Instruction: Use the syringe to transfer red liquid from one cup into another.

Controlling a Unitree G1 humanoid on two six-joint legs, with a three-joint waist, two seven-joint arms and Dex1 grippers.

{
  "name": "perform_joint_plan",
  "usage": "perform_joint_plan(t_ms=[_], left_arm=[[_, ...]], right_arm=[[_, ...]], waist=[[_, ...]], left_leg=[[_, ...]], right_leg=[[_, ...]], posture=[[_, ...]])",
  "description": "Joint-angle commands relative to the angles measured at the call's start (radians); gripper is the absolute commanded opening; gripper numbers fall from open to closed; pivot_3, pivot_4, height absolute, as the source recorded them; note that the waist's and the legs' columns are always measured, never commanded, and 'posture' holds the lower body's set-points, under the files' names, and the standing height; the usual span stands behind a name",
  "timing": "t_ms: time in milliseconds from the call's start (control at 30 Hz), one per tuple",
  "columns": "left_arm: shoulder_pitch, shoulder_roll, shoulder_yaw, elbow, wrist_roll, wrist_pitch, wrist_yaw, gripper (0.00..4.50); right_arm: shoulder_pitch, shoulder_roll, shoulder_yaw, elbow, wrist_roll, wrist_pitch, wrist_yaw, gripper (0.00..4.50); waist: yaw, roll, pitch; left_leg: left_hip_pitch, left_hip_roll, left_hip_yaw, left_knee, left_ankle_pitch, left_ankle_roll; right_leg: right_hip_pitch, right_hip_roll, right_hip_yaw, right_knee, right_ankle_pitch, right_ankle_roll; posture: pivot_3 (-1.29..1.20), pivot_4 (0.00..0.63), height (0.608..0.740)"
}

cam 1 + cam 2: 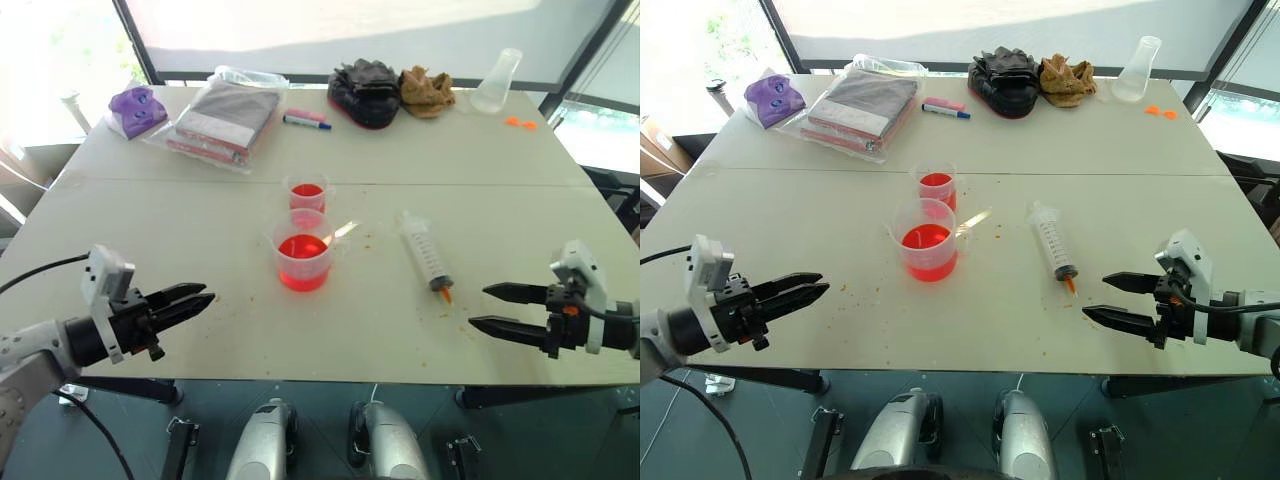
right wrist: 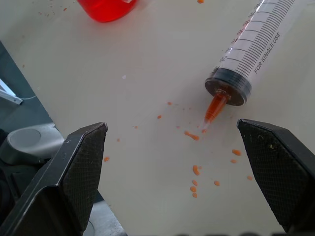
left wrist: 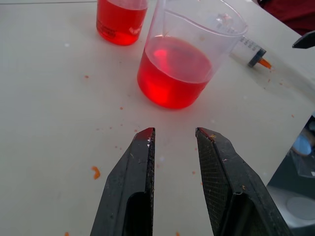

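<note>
Right end effector (image 1: 502, 307) spread wide with nothing in it, hovering over the near right part of the tabletop (image 1: 180, 230), fingers pointing in toward the middle. Just ahead of those fingers, the syringe (image 1: 424, 250) lying flat on the tabletop, orange tip toward the near edge and aimed roughly at the gap between the fingers, apart from them, with little orange drips (image 2: 194, 172) spattered around the tip. Left end effector (image 1: 196, 301) partly open, also holding nothing, low over the near left side and pointing toward the cups. Ahead of it, the big beaker (image 1: 303, 249) standing upright near the middle with red liquid (image 3: 172, 73) filling roughly its lower part. Right behind that, the small cup (image 1: 307, 192), upright too, also holding red stuff, very close to the beaker; can't tell if touching. Farther back along the far edge: a purple thing (image 1: 137, 109), a clear bag of flat packs (image 1: 222, 117), a marker (image 1: 306, 122), dark gloves (image 1: 364, 92) next to brown ones (image 1: 426, 90), and a clear flask (image 1: 498, 82) at the far right with a couple of orange bits (image 1: 519, 123) beside it.
</note>
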Motion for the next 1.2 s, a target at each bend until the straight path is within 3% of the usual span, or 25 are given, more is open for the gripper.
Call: perform_joint_plan(t_ms=[33, 467, 700, 800, 867, 967, 1100, 1200], left_arm=[[-0.016, -0.004, 0.020, -0.001, -0.011, -0.006, 0.013, 1.37], [0.006, -0.022, -0.002, -0.033, 0.022, -0.032, 0.029, 1.37], [0.006, -0.006, -0.045, -0.006, 0.113, -0.071, 0.006, 1.37], [-0.024, -0.007, -0.045, 0.021, 0.117, -0.082, -0.006, 1.37], [-0.074, 0.018, -0.036, 0.049, 0.096, -0.075, -0.041, 1.37], [-0.158, 0.155, -0.058, 0.109, 0.098, -0.069, -0.216, 1.37], [-0.309, 0.283, -0.109, 0.223, 0.089, -0.061, -0.384, 1.37], [-0.423, 0.305, -0.174, 0.279, 0.110, -0.076, -0.450, 1.37]], right_arm=[[-0.028, 0.005, -0.011, -0.016, 0.008, -0.010, -0.012, 4.41], [-0.080, 0.015, 0.026, -0.003, -0.006, -0.007, -0.071, 4.41], [-0.169, 0.024, 0.053, 0.016, 0.005, 0.057, -0.138, 4.41], [-0.244, -0.026, 0.119, 0.042, 0.003, 0.161, -0.164, 4.41], [-0.324, -0.088, 0.208, 0.067, -0.029, 0.231, -0.168, 4.41], [-0.580, -0.156, 0.408, 0.144, -0.106, 0.344, -0.169, 4.41], [-0.980, -0.069, 0.568, 0.336, -0.118, 0.513, -0.129, 4.41], [-1.171, 0.010, 0.701, 0.522, -0.200, 0.512, -0.101, 4.41]], waist=[[0.000, 0.000, 0.000], [0.001, 0.000, 0.000], [0.000, 0.000, 0.000], [-0.001, 0.000, 0.000], [0.000, 0.000, 0.000], [-0.003, 0.000, 0.001], [-0.012, 0.004, 0.003], [-0.011, 0.004, 0.003]], left_leg=[[0.000, 0.000, 0.000, 0.000, 0.000, 0.000], [0.000, 0.000, 0.001, 0.000, 0.000, 0.000], [0.000, 0.000, 0.001, 0.000, 0.000, 0.000], [0.000, 0.000, 0.002, 0.000, 0.000, 0.000], [0.000, 0.000, 0.002, 0.000, 0.000, 0.000], [-0.001, 0.001, 0.003, 0.002, 0.000, 0.000], [-0.001, 0.001, 0.009, 0.001, 0.000, 0.000], [-0.002, 0.002, 0.012, -0.001, 0.000, 0.001]], right_leg=[[0.000, 0.000, 0.000, 0.000, 0.000, 0.000], [0.000, 0.000, 0.001, 0.000, 0.000, 0.000], [-0.001, 0.002, 0.002, 0.001, 0.000, -0.001], [-0.001, 0.003, 0.003, 0.001, 0.002, -0.003], [-0.002, 0.003, 0.003, 0.001, 0.003, -0.005], [-0.004, 0.003, 0.004, 0.002, 0.003, -0.006], [-0.007, 0.004, 0.007, 0.002, 0.003, -0.005], [-0.011, 0.005, 0.009, 0.004, 0.005, -0.007]], posture=[[0.00, 0.150, 0.740], [0.00, 0.150, 0.740], [0.00, 0.150, 0.740], [0.00, 0.150, 0.740], [0.00, 0.150, 0.740], [0.00, 0.150, 0.740], [0.00, 0.150, 0.740], [0.00, 0.150, 0.740]])
